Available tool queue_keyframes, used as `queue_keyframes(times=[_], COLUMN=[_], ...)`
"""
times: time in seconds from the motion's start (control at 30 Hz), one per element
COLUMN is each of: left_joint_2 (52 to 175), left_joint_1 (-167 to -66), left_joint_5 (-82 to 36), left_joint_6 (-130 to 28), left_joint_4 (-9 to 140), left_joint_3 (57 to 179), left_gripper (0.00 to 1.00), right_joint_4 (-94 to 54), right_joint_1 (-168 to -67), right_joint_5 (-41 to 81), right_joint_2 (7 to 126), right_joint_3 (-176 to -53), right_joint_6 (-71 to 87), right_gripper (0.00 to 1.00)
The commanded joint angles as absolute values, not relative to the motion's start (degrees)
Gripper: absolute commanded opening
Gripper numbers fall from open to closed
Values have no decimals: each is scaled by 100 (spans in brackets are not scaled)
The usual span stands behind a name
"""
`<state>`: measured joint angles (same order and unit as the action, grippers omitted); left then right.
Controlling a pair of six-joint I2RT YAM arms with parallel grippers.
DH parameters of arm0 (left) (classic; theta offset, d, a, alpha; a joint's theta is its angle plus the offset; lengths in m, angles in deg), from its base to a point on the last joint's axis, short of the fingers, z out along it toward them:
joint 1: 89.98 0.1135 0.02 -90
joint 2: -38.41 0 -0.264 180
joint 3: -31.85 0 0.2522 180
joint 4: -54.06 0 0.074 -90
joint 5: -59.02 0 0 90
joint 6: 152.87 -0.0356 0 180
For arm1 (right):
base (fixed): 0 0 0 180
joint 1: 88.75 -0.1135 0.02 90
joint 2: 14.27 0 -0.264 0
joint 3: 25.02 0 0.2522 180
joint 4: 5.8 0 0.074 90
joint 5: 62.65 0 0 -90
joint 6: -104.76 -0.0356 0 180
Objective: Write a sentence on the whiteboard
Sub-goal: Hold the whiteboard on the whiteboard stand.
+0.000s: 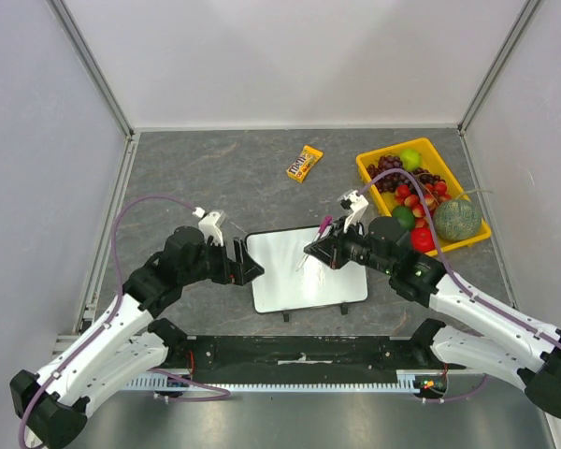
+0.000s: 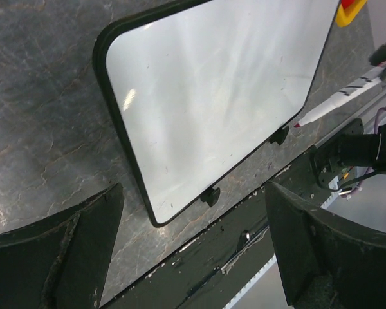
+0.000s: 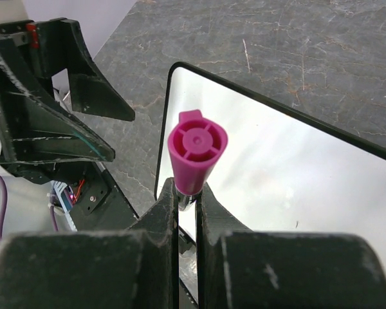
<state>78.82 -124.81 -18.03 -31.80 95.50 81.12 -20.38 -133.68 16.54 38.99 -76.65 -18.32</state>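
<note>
Right gripper point(image 3: 188, 196) fingers clamp a pink-capped marker point(image 3: 196, 151), tilted over the whiteboard point(image 1: 304, 271); tip contact cannot be told. Board lies flat at table centre, near edge beside the base rail point(image 1: 299, 354). Left gripper point(image 1: 246, 271) stands wide open, empty, at its left edge. Yellow tray point(image 1: 369, 178) sits apart, far right.

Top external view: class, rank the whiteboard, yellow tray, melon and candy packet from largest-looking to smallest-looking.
1. whiteboard and yellow tray: they look about equal and the arm covers part of each, so I do not rank one above the other
2. melon
3. candy packet
</note>
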Motion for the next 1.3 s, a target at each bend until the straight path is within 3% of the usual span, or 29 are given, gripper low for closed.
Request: queue_keyframes(times=[0.0, 0.3, 0.43, 0.57, 0.83, 1.27], left_joint_2=[7884, 7770, 7866, 8226, 8912, 9483], left_joint_1=[-12285, -11231, -10721, -10676, -10676, -10668], left_joint_5=[-1578, -1007, 125, 689, 1138, 1367], left_joint_6=[-2974, -2860, -2571, -2297, -2324, -2464], left_joint_4=[9674, 9323, 7841, 6152, 4411, 3038], left_joint_3=[8077, 7796, 7086, 6487, 6029, 5378], left_gripper=[95, 92, 87, 82, 77, 61], right_joint_4=[-1693, -1130, -1042, -989, -664, -180], right_joint_1=[-13586, -13894, -13911, -13911, -13920, -13964], right_joint_5=[2005, 1935, 1917, 1970, 2128, 2453], right_joint_2=[3926, 4347, 4523, 4629, 4910, 5016], right_joint_3=[-7842, -7973, -8061, -8176, -8255, -8070], right_joint_6=[-1873, -1768, -1715, -1662, -1592, -1645], right_gripper=[0, 0, 0, 0, 0, 0])
